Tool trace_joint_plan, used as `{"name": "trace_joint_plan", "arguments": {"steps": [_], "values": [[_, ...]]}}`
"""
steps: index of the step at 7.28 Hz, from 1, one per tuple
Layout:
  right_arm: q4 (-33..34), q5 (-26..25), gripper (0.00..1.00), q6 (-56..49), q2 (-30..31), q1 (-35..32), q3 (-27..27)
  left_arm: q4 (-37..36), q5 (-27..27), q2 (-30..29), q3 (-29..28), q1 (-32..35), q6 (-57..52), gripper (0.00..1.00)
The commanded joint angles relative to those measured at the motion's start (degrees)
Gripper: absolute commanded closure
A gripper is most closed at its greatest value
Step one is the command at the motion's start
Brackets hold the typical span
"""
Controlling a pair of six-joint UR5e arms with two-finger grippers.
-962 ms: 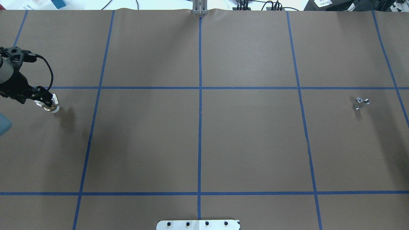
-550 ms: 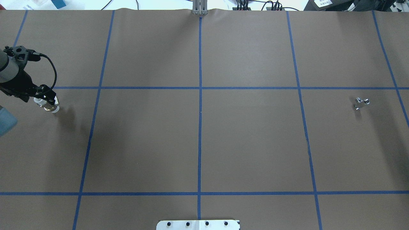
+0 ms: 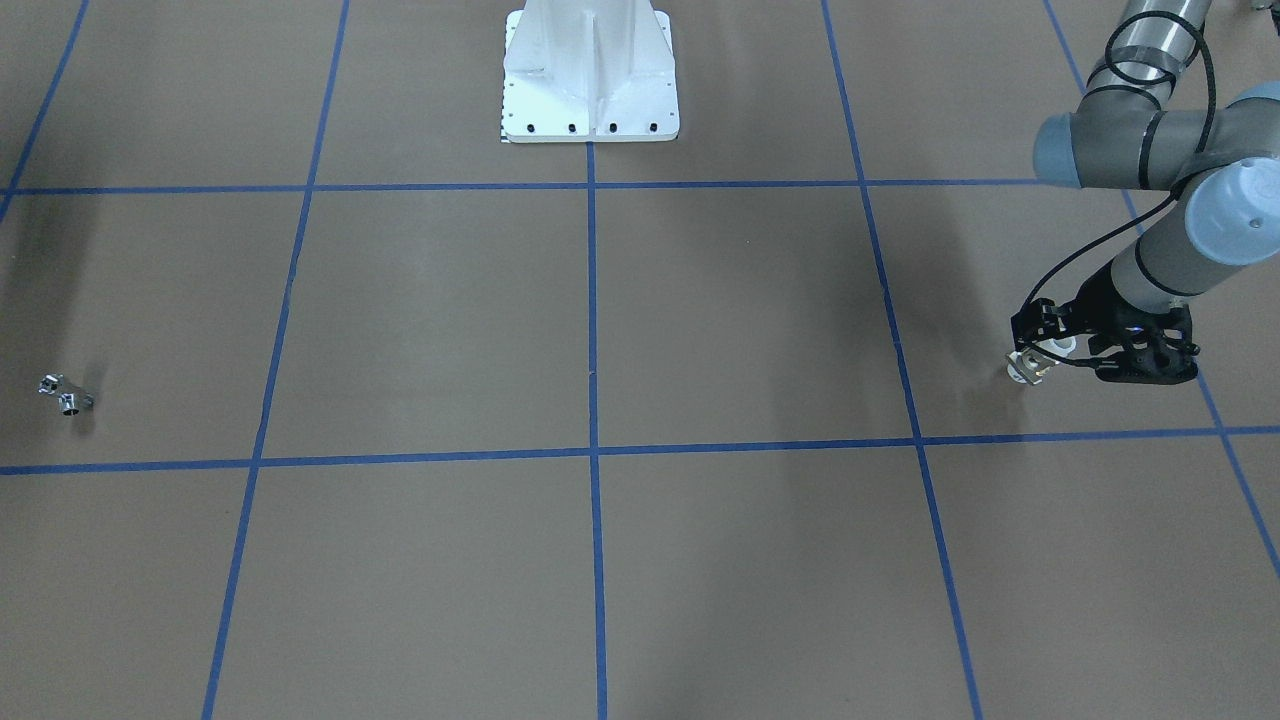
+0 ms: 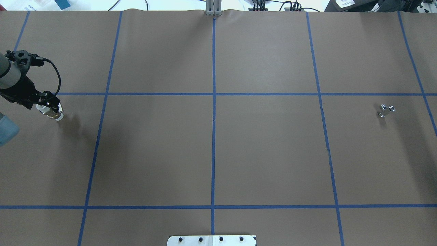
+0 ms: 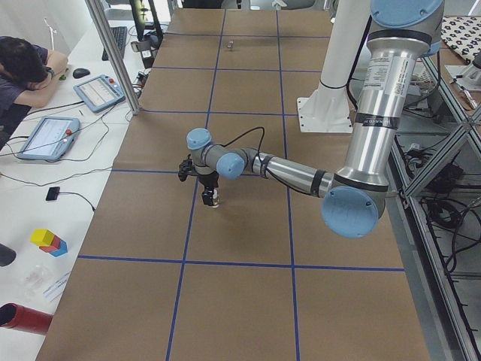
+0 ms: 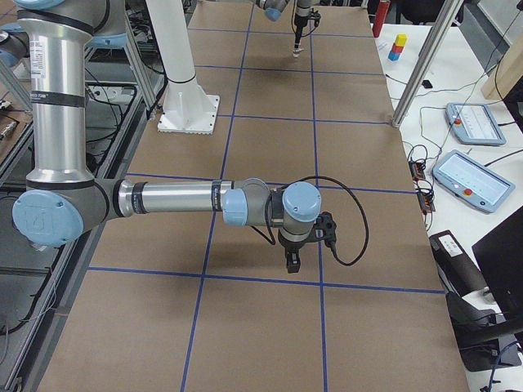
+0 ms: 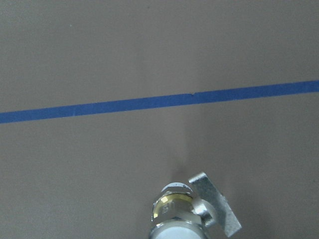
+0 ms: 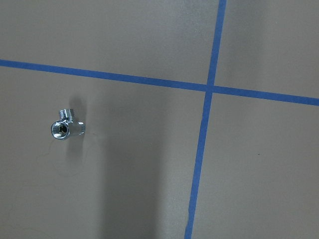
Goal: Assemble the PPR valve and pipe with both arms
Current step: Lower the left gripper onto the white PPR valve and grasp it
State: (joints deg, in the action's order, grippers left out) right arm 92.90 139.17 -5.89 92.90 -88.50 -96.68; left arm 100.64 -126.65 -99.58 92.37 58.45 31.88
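My left gripper (image 4: 50,105) is starting to close around the PPR valve (image 4: 52,113) near the table's left edge. The valve still rests on the brown surface. The front view shows the left gripper (image 3: 1040,358) and the valve (image 3: 1029,369). In the left wrist view the valve (image 7: 178,211) has a brassy middle, a white end and a flat lever. The chrome pipe (image 4: 385,110) lies alone at the far right, and also shows in the front view (image 3: 62,393) and the right wrist view (image 8: 66,127). My right gripper (image 6: 292,261) hangs above the table; I cannot tell if it is open.
The table is covered in brown paper with a blue tape grid (image 4: 213,94). The white bolted base (image 3: 590,80) stands at the robot's side. A metal post (image 5: 113,56), tablets and a seated person (image 5: 26,68) are beyond the table's far edge.
My left gripper has shifted slightly to the right and down, while the valve stayed in place. The pipe has not moved.
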Motion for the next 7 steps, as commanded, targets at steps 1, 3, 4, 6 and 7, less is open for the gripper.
{"name": "trace_joint_plan", "arguments": {"steps": [1, 3, 4, 6, 7], "values": [[0.0, 0.1, 0.01, 0.0, 0.0, 0.0, -0.1, 0.1, 0.0, 0.4, 0.3, 0.0, -0.1, 0.49], [0.0, 0.1, 0.01, 0.0, 0.1, 0.0, -0.1, 0.2, -0.1, 0.6, 1.0, 0.0, 0.1, 0.97], [0.0, 0.0, 0.01, 0.0, 0.1, -0.1, -0.2, 0.0, -0.5, 0.7, 2.3, 0.1, 0.2, 1.0], [0.0, 0.1, 0.01, 0.0, 0.1, -0.2, -0.3, -2.9, -0.4, 0.3, 5.1, 0.1, 0.5, 1.0], [0.0, 0.1, 0.01, 0.0, 0.2, -0.2, -0.3, -7.3, -0.2, -1.3, 7.6, 0.1, 0.5, 1.0]]}}
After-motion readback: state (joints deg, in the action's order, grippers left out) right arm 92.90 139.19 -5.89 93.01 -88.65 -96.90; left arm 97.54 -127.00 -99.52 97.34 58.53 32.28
